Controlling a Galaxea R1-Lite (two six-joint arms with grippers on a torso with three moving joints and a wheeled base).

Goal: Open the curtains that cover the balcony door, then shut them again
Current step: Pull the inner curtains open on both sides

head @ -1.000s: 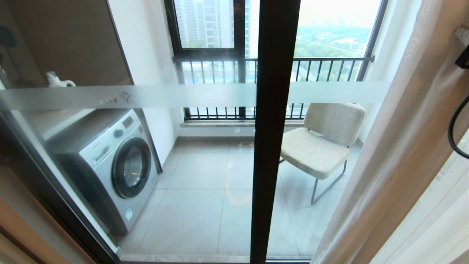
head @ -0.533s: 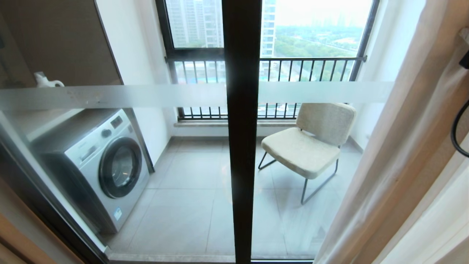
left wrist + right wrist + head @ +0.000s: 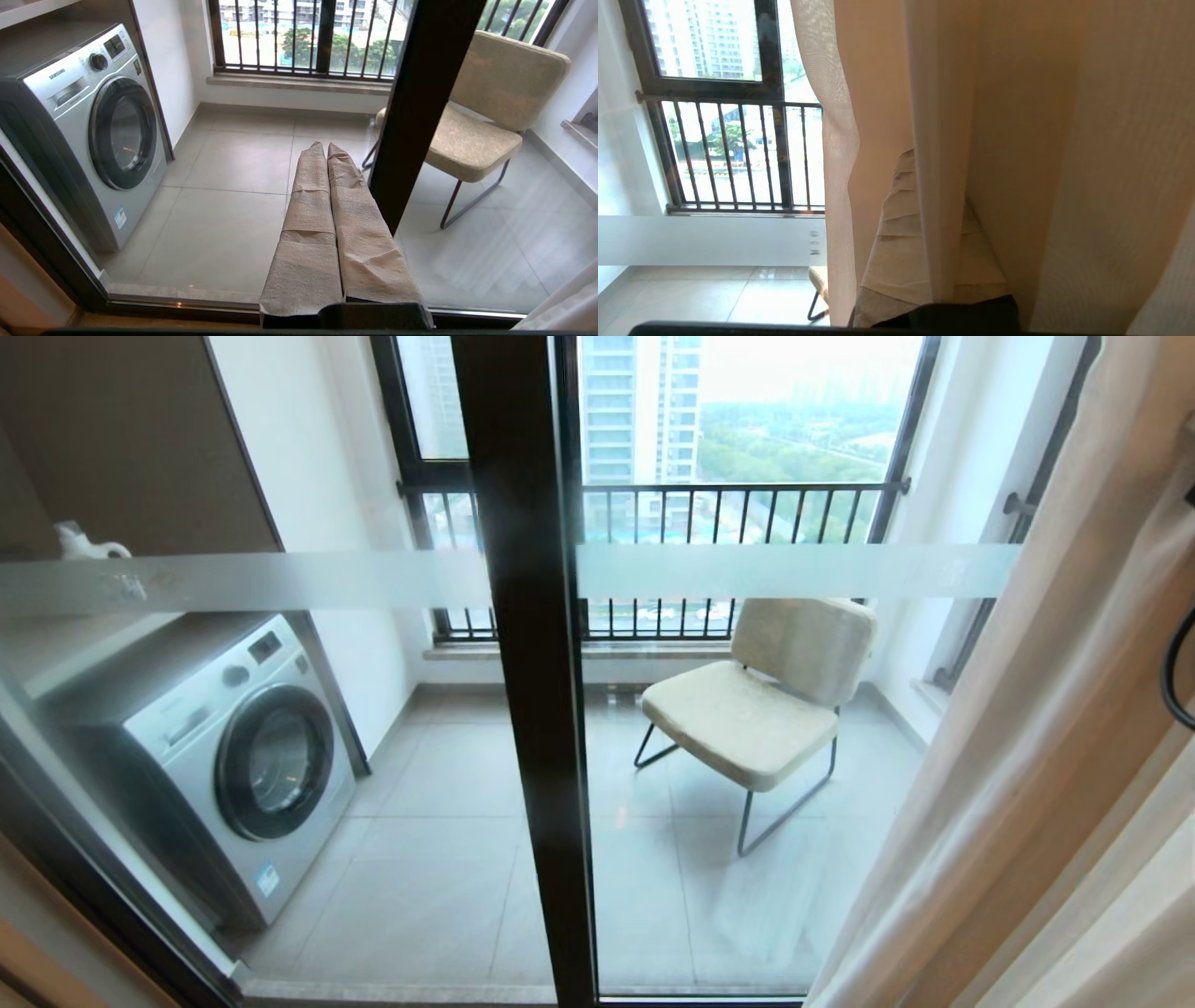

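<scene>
**Curtains bunched at the right side of the glass door**

We see the balcony door right in front of us, with its dark frame post and a frosted band across the glass. The curtains hang in thick beige folds at the right side, so most of the glass is bare. Our right end effector is pinched shut on a fold of the curtains, with cloth all around it. Our left end effector is shut too, holds nothing, and points at the glass. Behind the glass stand a washing machine on the left and a chair on the right.
</scene>
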